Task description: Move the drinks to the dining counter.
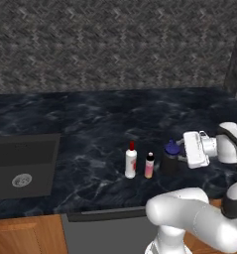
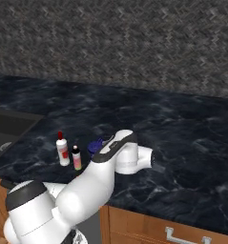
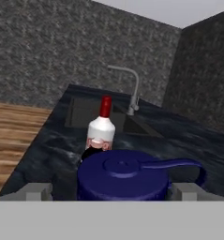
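Three drinks stand in a row on the counter (image 1: 90, 119) near its front edge. The slim white bottle with a red cap (image 1: 131, 161) (image 2: 63, 151) (image 3: 101, 129) is on the left. The tiny pink-and-white bottle (image 1: 149, 166) (image 2: 77, 158) is in the middle. The squat black bottle with a blue cap (image 1: 170, 159) (image 2: 94, 147) (image 3: 123, 178) is on the right. My gripper (image 1: 181, 153) (image 3: 111, 190) reaches in level from the right. It is open, with one fingertip (image 3: 36, 190) on each side of the blue cap, apart from it.
The dark sink (image 1: 23, 166) (image 2: 5, 128) is set into the counter to the left, with a steel faucet (image 3: 132, 89) beyond it. A grey tiled wall (image 1: 115, 44) runs behind the counter. Wooden cabinet fronts (image 2: 158, 224) lie below the counter edge.
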Controlling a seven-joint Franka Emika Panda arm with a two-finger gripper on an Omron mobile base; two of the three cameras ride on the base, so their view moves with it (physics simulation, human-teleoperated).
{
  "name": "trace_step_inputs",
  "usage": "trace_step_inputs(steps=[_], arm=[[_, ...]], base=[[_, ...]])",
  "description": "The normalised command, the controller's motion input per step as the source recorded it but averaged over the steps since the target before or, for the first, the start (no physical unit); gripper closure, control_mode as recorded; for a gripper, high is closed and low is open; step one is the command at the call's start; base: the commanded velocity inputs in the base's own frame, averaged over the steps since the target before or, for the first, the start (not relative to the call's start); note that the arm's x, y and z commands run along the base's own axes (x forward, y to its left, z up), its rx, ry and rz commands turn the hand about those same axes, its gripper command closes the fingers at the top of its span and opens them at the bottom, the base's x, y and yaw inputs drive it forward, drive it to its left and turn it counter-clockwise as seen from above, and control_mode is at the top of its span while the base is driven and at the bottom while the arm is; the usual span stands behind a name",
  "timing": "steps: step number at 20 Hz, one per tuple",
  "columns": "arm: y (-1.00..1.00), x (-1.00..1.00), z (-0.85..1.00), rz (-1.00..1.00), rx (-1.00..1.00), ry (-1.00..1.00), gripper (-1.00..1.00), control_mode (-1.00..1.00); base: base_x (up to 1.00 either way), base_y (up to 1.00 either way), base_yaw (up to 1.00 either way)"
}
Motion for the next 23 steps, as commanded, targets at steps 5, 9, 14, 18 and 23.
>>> trace_step_inputs(steps=[5, 9, 14, 18, 23], arm=[[0.0, -0.25, 0.33, -0.02, 0.0, -0.04, -1.0, -1.0], [0.0, 0.0, 0.47, -0.01, 0.0, 0.0, -1.0, -1.0], [0.0, -0.08, 0.65, 0.0, 0.0, -0.01, -1.0, -1.0], [0.0, -0.48, 0.69, 0.0, 0.0, -0.11, -1.0, -1.0], [0.0, -0.68, 0.62, 0.0, 0.0, -0.17, -1.0, -1.0]], base=[[0.0, 0.0, 0.0], [0.0, 0.0, 0.0], [0.0, 0.0, 0.0], [0.0, 0.0, 0.0], [0.0, 0.0, 0.0]])
